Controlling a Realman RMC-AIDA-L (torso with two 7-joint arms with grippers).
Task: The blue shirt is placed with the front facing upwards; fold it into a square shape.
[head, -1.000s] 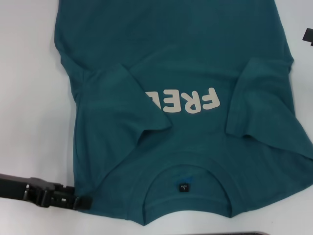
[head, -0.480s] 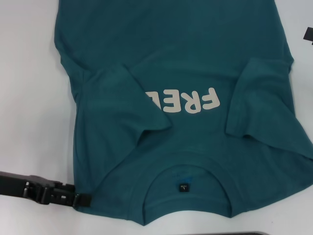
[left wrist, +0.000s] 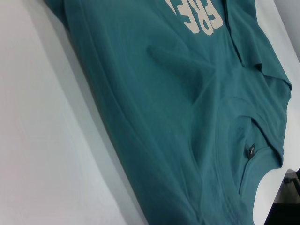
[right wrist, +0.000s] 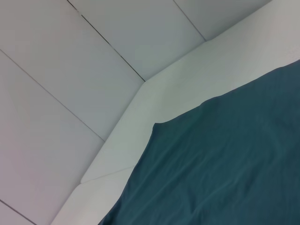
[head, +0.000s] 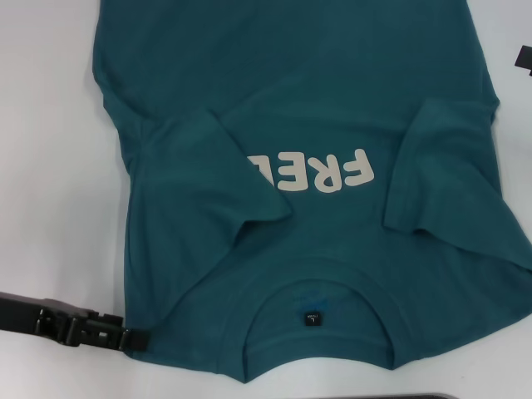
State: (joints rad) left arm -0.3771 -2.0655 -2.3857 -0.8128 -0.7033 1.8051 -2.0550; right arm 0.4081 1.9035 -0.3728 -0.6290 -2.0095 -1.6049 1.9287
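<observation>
The blue shirt (head: 299, 150) lies flat on the table (head: 50, 166), collar nearest the robot, both sleeves folded in over the chest – prob. prep for squaring. Left gripper (head: 137, 339) sits low at the shoulder edge; open or closed – can't tell. Right gripper tip just visible at the right edge.

White table (head: 50, 166); grey floor tiles (right wrist: 70, 56) beyond its edge; dark object (head: 524, 60) at far edge

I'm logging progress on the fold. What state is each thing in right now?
blue shirt: front up, both sleeves folded inward, body not yet folded.
left sleeve: lies over the end of the lettering.
left end effector: low at the shirt's near left shoulder edge.
right end effector: tip just in view at the right edge.
</observation>
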